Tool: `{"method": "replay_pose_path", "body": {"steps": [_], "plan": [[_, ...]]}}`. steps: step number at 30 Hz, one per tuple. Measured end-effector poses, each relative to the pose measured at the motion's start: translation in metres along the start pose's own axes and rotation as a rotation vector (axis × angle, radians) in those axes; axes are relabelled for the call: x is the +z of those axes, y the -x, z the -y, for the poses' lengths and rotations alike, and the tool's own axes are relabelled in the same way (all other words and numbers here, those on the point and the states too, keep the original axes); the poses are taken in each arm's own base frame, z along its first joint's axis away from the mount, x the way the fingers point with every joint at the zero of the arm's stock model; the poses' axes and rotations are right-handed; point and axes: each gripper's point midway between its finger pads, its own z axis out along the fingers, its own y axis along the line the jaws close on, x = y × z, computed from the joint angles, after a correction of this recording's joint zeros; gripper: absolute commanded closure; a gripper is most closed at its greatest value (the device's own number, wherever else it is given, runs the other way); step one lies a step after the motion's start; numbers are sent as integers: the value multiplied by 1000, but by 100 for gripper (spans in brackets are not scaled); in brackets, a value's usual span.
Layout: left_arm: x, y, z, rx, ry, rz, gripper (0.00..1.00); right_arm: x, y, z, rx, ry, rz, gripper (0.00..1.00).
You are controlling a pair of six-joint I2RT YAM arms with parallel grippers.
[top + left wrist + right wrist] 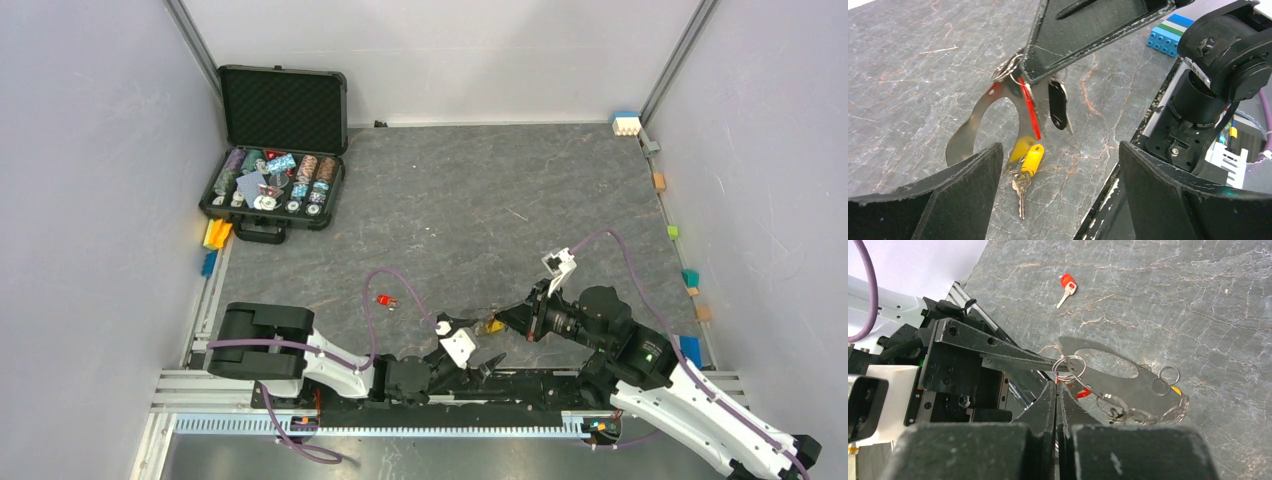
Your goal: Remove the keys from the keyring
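Although no brand or label can be read on either arm, both grippers show plainly. The left gripper point(1060, 150) has its two black fingers point(963, 200) spread wide. They stand on either side of the hanging bunch and grip nothing, and in the right wrist view one finger tip sits just beside a small silver split ring point(1068, 365). The left arm lies low along the near rail and reaches rightward. The right gripper point(1056, 385) is clamped tight on the top of the flat, grey, strap-like keyring point(973, 117), pinching it where the rings gather. The right arm comes in from the near right corner, bent at the elbow, with its wrist pointing left toward the other gripper. Below the pinch hang a yellow-headed key point(1032, 159) with short silver blades under it, a black-headed key point(1057, 105), and a thin red piece point(1030, 107) seen edge-on that cannot be identified. The bunch hangs above the dark grey, stone-patterned table top point(480, 190). A loose red-headed key point(1067, 284) lies on the table a little farther out, well apart from the keyring. A blue toy brick point(1168, 32) sits by the right arm. At the far left stands an open black case point(283, 110) of round multicoloured poker chips point(300, 170), whose markings are too small to read.
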Motion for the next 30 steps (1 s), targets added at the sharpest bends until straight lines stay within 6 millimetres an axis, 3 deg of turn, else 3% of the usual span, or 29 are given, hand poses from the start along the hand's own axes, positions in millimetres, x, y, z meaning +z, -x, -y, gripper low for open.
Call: {"method": "replay_pose_path", "body": {"steps": [11,19,30], "plan": [[-14,-1,-8,54,-1,55,9,-3,-5,-5,-5,40,-19,100],[-14,6,-3,68,-15,93,10,0,-23,4,-3,27,-70,100],[-13,7,-4,74,-9,101,12,0,-28,6,-6,31,-84,100]]}}
